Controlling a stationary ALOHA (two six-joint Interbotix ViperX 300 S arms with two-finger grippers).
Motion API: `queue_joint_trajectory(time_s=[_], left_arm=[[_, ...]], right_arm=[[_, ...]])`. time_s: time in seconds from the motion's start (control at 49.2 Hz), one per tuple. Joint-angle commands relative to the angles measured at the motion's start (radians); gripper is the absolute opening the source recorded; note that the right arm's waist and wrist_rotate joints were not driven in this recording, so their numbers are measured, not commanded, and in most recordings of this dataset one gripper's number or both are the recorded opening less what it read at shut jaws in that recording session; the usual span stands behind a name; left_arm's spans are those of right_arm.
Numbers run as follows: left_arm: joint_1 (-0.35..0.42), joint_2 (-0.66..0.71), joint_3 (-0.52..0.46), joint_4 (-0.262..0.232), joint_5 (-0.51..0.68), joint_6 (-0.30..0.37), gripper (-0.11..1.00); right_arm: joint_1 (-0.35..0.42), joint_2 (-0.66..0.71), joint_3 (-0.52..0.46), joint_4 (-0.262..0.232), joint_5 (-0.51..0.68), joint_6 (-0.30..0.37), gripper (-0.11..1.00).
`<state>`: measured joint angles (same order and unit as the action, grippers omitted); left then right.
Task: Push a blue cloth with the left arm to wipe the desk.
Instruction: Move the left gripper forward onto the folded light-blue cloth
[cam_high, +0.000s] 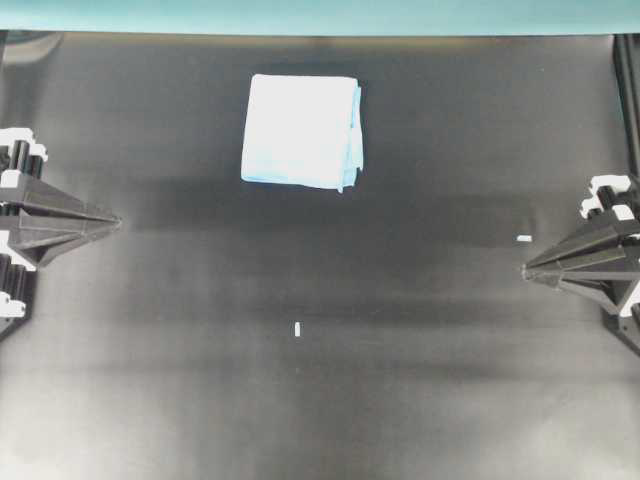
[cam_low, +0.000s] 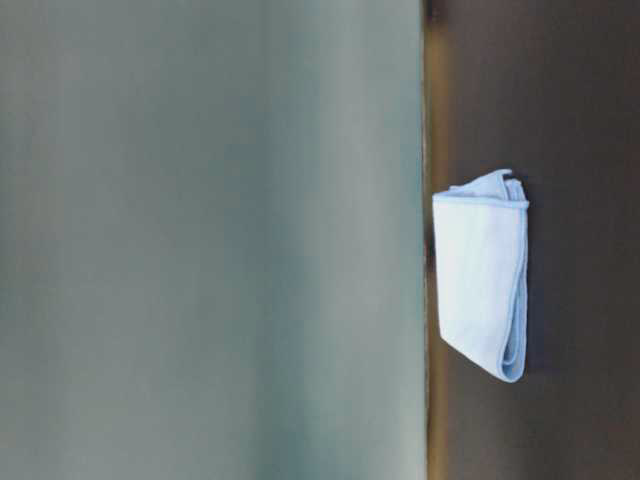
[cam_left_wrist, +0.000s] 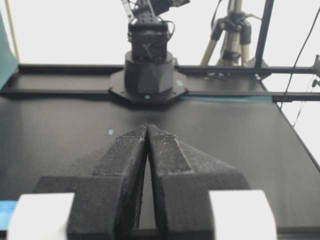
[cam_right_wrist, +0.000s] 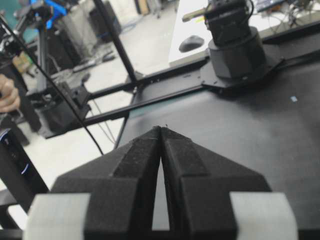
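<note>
Two grippers, left (cam_high: 112, 221) and right (cam_high: 530, 268), sit closed and empty, the blue cloth (cam_high: 301, 131) well apart near the desk's (cam_high: 320, 400) teal edge; we should approach low, pressing flat.

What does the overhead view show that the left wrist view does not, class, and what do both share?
Only the overhead view shows the whole blue cloth, lying folded near the teal strip, apart from both arms, and the right pincer. Only the left wrist view shows the opposite arm's base and a tripod beyond the desk. Both show the black desk and the left pincer, shut and empty.
</note>
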<state>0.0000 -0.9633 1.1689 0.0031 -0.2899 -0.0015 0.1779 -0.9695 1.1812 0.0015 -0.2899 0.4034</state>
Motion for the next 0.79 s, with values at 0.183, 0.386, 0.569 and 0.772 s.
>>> queue_joint_trajectory(time_s=[0.183,0.386,0.569,0.772], left_arm=[[0.058,0.202,-0.083,0.04,-0.028,-0.008,0.0],[0.178,0.428,-0.192,0.04,-0.028,-0.011,0.0],[0.276,0.65,-0.318,0.04,-0.02,-0.012,0.01],[0.359,0.888,-0.454,0.04,-0.011,-0.012,0.06]], right_arm=[[0.0,0.014,-0.023,0.0,0.044,0.0,0.0],[0.0,0.015,-0.023,0.0,0.084,0.0,0.0],[0.0,0.015,-0.02,0.002,0.101,0.0,0.0],[0.0,0.014,-0.02,0.0,0.124,0.0,0.0]])
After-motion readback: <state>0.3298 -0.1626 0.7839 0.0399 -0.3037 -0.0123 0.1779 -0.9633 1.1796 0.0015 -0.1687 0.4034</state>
